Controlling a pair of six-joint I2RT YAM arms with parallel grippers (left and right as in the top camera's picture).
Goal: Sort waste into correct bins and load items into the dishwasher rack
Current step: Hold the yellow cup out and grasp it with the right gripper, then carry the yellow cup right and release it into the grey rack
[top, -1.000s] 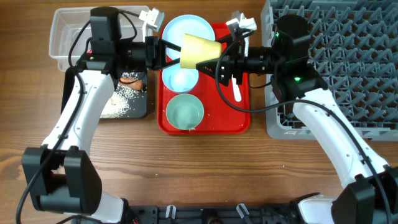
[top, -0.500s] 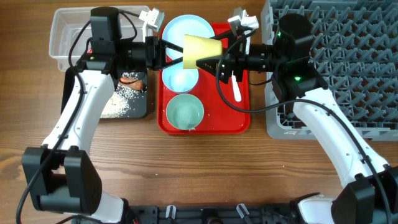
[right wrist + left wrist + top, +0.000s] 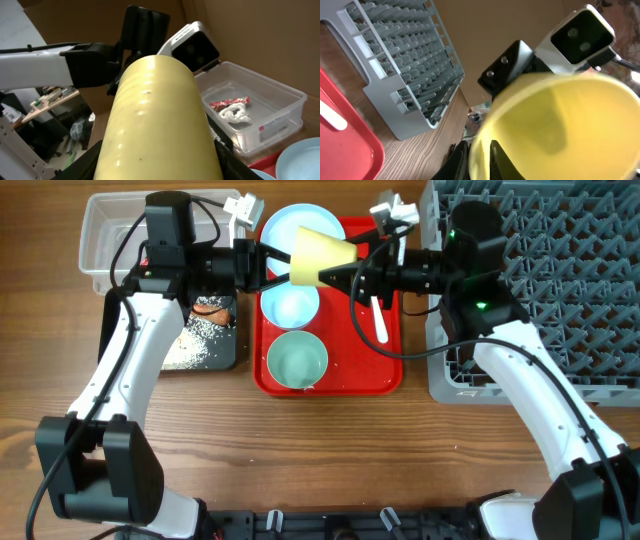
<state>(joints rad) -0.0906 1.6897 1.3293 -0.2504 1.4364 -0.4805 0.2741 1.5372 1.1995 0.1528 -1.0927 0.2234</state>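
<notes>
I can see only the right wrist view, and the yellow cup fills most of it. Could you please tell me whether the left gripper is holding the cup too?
Observer: No, it is opening and letting go of the cup. In the left wrist view, the left gripper has one finger inside the rim of the yellow cup and one outside.
Operator: Thank you. What is underneath the cup?
Observer: From overhead it hangs above the red tray, overlapping the pale blue plate.
Operator: And where is the rack, please?
Observer: The grey rack stands just beside the tray, on the right arm's side.
</notes>
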